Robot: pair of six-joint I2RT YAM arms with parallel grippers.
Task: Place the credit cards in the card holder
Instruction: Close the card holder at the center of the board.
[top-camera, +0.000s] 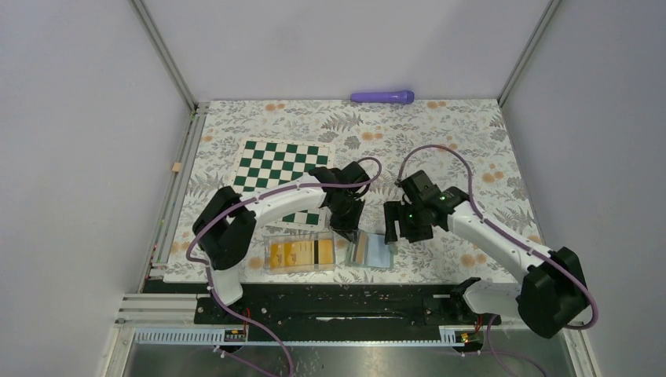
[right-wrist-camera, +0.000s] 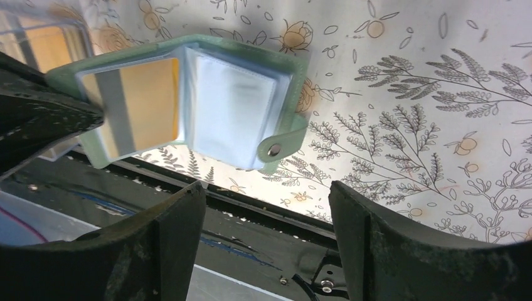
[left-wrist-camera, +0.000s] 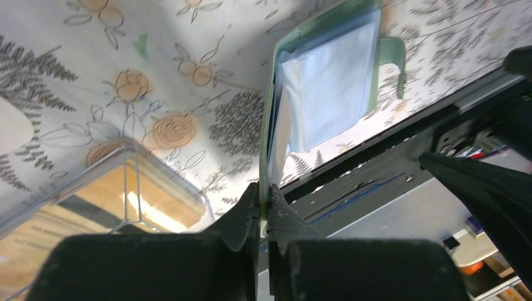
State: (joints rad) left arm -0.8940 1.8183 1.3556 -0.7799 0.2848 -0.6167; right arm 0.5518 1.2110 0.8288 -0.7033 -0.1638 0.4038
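The sage-green card holder point(top-camera: 371, 251) lies open near the mat's front edge, light blue inside point(right-wrist-camera: 232, 113). An orange credit card point(right-wrist-camera: 147, 103) with a grey stripe sits in its left pocket. My left gripper point(left-wrist-camera: 265, 204) is shut on the holder's green left edge point(left-wrist-camera: 266, 125), lifting that flap. My right gripper point(right-wrist-camera: 266, 194) hangs open just right of the holder, with nothing between its fingers. More orange credit cards point(top-camera: 292, 253) lie in a clear plastic box point(top-camera: 300, 254) to the left of the holder.
A green-and-white checkerboard point(top-camera: 287, 169) lies behind the left arm. A purple cylinder point(top-camera: 382, 96) rests at the far edge of the floral mat. The black rail point(top-camera: 338, 302) runs along the near edge, right below the holder.
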